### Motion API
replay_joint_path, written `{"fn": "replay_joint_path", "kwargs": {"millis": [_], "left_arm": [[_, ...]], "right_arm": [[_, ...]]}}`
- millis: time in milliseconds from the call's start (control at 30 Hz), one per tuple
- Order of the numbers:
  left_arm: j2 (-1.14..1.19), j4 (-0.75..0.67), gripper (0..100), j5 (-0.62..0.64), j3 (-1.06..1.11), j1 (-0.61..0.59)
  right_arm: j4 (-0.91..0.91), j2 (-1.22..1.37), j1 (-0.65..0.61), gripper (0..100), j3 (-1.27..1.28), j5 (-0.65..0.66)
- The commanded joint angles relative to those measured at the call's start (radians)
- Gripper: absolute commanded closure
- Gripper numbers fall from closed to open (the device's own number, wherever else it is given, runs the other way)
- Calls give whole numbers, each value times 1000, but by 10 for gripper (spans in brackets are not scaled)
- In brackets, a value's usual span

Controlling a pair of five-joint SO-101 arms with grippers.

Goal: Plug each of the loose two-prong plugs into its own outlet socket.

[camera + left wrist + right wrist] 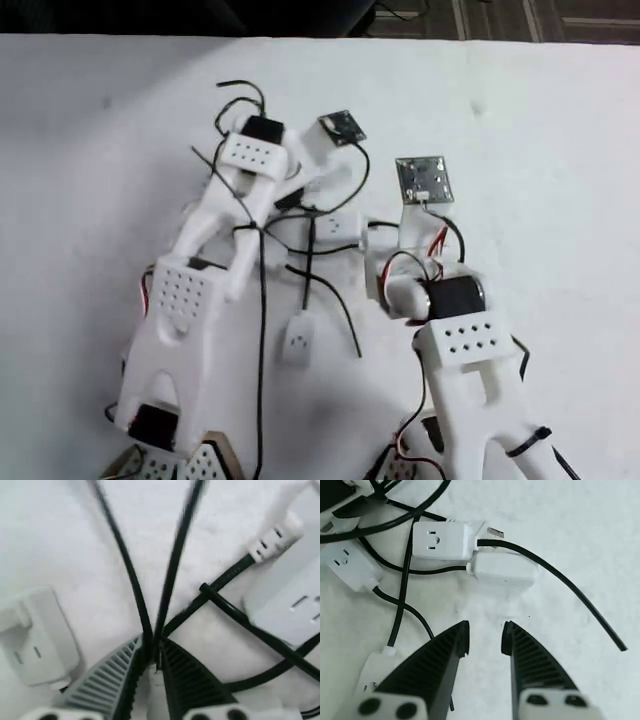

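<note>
Main risk: the left hand [153, 647] pinches two black cords [131, 575] rather than a plug body. I judge that any pull may drag the whole tangle and knock an outlet socket [35, 640] out of line.
Second risk: what seems to be a white plug [502, 570] lies touching another outlet socket [442, 540]. A grip closing off-centre could shove both along the white desk [580, 525].
Left hand pose: low over the desk, fingers pressed together on the cords, which fan away from its tips. A socket lies flat on either side of it.
Right hand pose: the right hand [485, 630] hovers with fingers spread, holding nothing, tips aimed at the plug.
Task thing: the plug rests just beyond the right hand's tips, apparently not seated in any socket.
</note>
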Motion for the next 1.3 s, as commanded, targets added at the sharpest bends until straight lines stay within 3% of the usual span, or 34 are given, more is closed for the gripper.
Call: {"fn": "replay_joint_path", "kwargs": {"millis": [0, 167, 300, 433, 633, 833, 1033, 1267], "left_arm": [[-21, -2, 975, -3, -34, -1], [-36, 100, 931, -5, -124, 2], [-35, 123, 827, 0, -184, -5], [-33, 84, 735, 2, -172, -28], [-33, -58, 731, -6, -46, -61], [-33, -104, 740, -9, 72, -58], [-38, -32, 976, -158, 87, -53], [-54, 107, 980, -170, 75, -35]], "right_arm": [[-15, -19, 12, 883, -8, 9], [-15, -19, 8, 883, -8, 9], [-15, -19, 7, 883, -8, 9], [-15, -19, 5, 883, -8, 9], [-15, -19, 4, 884, -6, 9], [-15, -19, 4, 884, -6, 9], [-15, -19, 7, 885, -6, 9], [-12, -28, 12, 886, -6, 9]]}}
